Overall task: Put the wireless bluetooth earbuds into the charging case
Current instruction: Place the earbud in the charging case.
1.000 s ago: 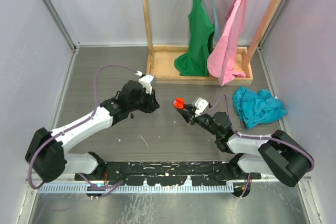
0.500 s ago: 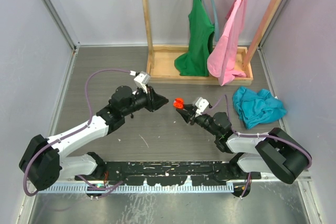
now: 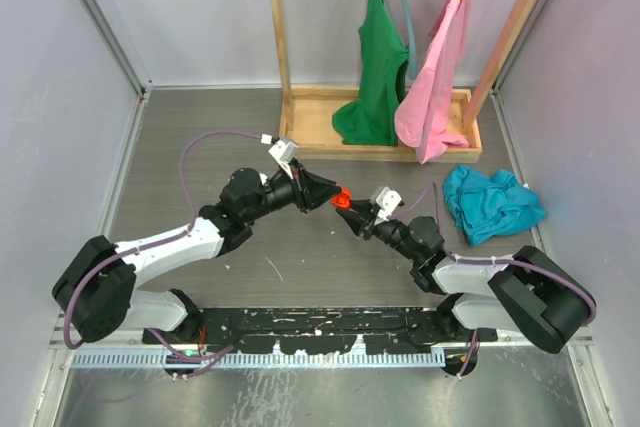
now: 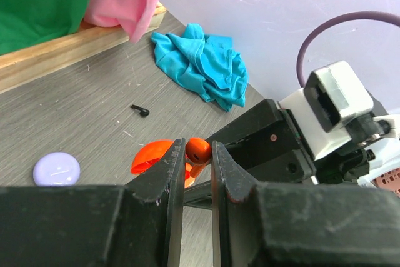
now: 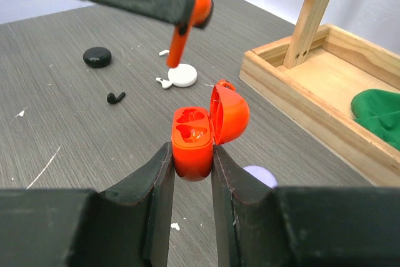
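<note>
Earbuds [image 4: 199,149], five; open case [image 5: 194,139], one

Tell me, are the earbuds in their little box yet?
Not yet. Done: the orange case is open, gripped by the right claw, and its slots look empty. In hand: the left claw pinches an orange earbud close to it. Left: seat that one; two black earbuds and two white earbuds lie on the table.
</note>
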Available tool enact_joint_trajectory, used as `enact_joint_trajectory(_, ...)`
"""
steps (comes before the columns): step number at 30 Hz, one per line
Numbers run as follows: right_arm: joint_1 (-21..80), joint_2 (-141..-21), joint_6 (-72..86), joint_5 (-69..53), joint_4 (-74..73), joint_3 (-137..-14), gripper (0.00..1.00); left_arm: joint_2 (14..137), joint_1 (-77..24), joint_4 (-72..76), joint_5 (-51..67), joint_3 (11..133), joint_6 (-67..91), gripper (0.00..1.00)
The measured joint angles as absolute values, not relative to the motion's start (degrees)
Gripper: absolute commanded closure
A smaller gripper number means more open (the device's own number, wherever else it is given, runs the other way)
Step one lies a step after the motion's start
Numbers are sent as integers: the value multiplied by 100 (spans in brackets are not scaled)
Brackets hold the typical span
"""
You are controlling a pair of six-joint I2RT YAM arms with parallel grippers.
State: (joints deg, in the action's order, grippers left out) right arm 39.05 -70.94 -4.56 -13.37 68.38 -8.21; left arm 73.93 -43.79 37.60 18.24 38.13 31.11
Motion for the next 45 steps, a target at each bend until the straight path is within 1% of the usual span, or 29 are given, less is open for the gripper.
enact_joint_trajectory(14,3905,-6971,-307,-1337,7037,-744,99,7830,-4525,4405,1754,3627,3089,88)
enact_joint_trajectory(45,3905,-6971,-259,-1315,7227,-674,99,7863,-4591,4696,1710,3479,3197,87)
